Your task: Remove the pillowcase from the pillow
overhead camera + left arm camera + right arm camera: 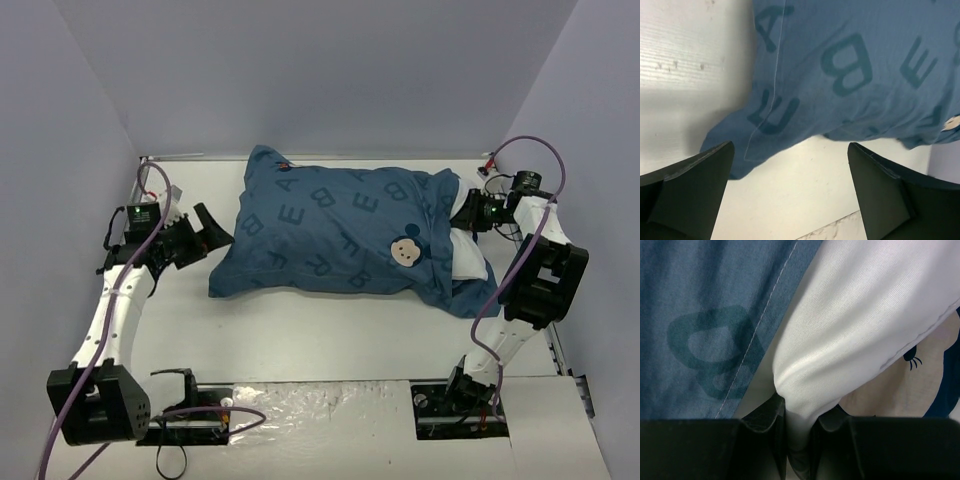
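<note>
The blue pillowcase [340, 235] with darker letters and a mouse face lies across the middle of the table, still round most of the pillow. The white pillow [468, 258] pokes out of its right end. My left gripper [207, 233] hovers open just off the case's left end. In the left wrist view its fingers [690, 190] stand wide apart over bare table, with the pillowcase [855, 65] beyond them. My right gripper [468, 212] is shut on a fold of the pillow [855, 325]. That gripper [799, 440] pinches white fabric beside the pillowcase [705, 315] edge.
The white table [330, 330] is boxed in by pale walls at the left, back and right. A marble-patterned strip [320, 410] runs along the near edge between the two arm bases. Purple cables loop off both arms.
</note>
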